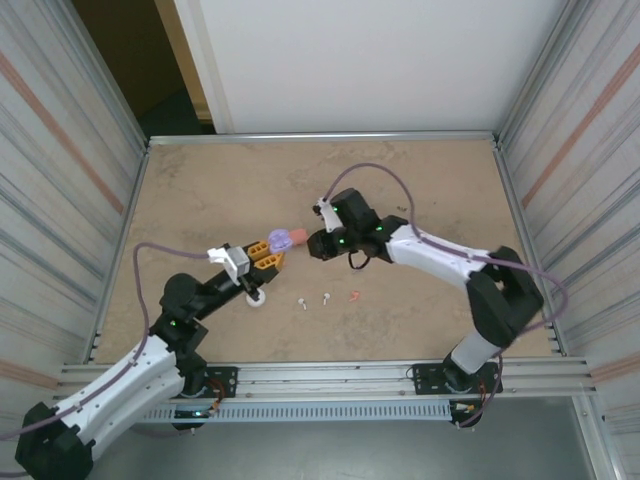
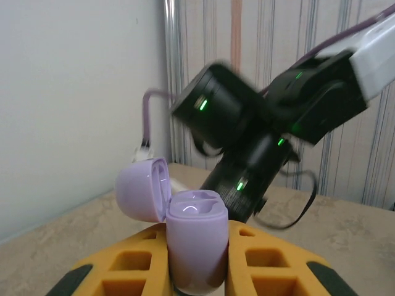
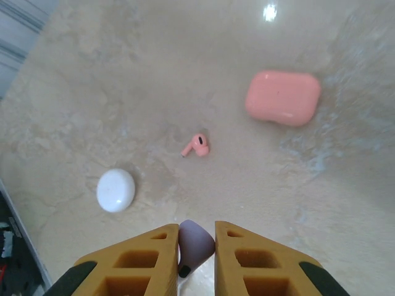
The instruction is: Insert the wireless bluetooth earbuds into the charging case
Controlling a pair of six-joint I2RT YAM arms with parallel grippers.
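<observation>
Above the mottled tabletop [image 3: 92, 74], left gripper [image 1: 268, 255] clamps a glossy lilac case [image 2: 194, 240], right gripper [image 3: 196, 233] a lilac earbud [image 3: 196, 245].

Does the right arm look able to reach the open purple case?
Likely yes: the left tool holds the purple case upright, lid open and top uncovered, and the right tool, shut on a purple earbud, is close beside it.

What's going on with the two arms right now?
The left pincer is shut on the purple charging case, whose lid is swung open. The right pincer grips a purple earbud, not yet in the case. A pink case, a pink earbud and a white case lie on the table.
</observation>
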